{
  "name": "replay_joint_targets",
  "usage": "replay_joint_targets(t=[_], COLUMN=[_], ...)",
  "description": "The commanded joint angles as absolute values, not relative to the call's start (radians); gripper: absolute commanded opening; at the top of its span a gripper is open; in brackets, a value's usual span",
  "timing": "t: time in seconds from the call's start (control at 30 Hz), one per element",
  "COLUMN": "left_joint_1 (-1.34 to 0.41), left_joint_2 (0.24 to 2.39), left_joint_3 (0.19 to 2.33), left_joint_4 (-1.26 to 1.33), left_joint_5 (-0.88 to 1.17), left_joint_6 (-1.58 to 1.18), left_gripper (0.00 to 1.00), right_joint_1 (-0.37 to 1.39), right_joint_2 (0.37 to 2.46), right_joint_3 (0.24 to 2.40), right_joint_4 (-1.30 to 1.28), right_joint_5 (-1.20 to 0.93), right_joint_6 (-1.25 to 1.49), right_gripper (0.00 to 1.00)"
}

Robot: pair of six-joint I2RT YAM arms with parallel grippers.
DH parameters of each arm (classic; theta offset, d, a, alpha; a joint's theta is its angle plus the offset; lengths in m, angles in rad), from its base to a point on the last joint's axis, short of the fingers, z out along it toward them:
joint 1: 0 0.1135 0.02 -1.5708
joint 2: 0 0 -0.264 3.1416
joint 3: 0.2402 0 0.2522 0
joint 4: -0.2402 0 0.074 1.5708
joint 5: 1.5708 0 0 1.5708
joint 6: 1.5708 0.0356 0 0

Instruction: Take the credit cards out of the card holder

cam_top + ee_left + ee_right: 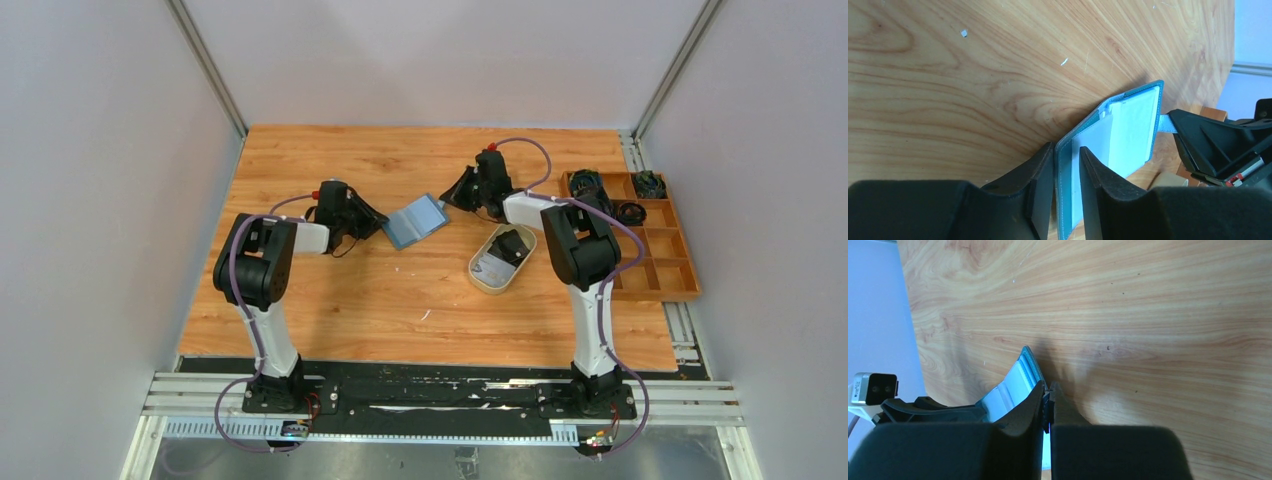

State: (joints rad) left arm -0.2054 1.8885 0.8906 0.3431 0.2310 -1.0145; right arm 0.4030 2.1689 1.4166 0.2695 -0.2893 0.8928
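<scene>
Over the wooden tabletop (400, 300), your left pincer (1066, 150) straddles one flap of the open card holder (416, 221); you cannot tell whether it is clamping. Your right pincer (1048, 390) is clenched on the snap tab (1165, 124). Nearby, credit cards (508, 248) lie in a beige tray (478, 278).

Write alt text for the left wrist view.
The left gripper, jaws apart, straddles one flap of the open teal card holder over a wooden table. At right, the right gripper pinches the holder's snap tab.
</scene>
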Motion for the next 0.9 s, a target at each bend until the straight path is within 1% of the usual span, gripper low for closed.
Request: replay_joint_targets(t=[0.0, 0.47, 0.5, 0.57, 0.6, 0.7, 0.77, 0.87], left_joint_1=[-0.210, -0.204, -0.204, -0.204, -0.204, -0.204, -0.204, -0.204], left_joint_2=[1.885, 1.802, 1.801, 1.809, 1.817, 1.839, 1.855, 1.863], left_joint_3=[0.881, 0.810, 0.809, 0.808, 0.810, 0.813, 0.829, 0.845], left_joint_4=[0.336, 0.350, 0.352, 0.360, 0.367, 0.398, 0.401, 0.400], left_joint_5=[0.201, 0.153, 0.151, 0.152, 0.157, 0.168, 0.171, 0.174], left_joint_6=[-1.014, -1.005, -1.005, -1.007, -1.011, -1.023, -1.018, -1.012], left_gripper=[0.33, 0.32, 0.30, 0.20, 0.17, 0.14, 0.16, 0.27], right_joint_1=[0.391, 0.392, 0.393, 0.392, 0.391, 0.391, 0.391, 0.391], right_joint_2=[2.188, 2.205, 2.207, 2.209, 2.210, 2.212, 2.212, 2.213], right_joint_3=[1.408, 1.399, 1.400, 1.400, 1.400, 1.400, 1.398, 1.399], right_joint_4=[0.303, 0.330, 0.332, 0.336, 0.339, 0.342, 0.345, 0.345], right_joint_5=[-0.314, -0.340, -0.342, -0.346, -0.348, -0.353, -0.356, -0.357], right_joint_6=[0.916, 0.923, 0.924, 0.927, 0.929, 0.930, 0.929, 0.927], right_gripper=[0.00, 0.00, 0.00, 0.00, 0.00, 0.00, 0.00, 0.00])
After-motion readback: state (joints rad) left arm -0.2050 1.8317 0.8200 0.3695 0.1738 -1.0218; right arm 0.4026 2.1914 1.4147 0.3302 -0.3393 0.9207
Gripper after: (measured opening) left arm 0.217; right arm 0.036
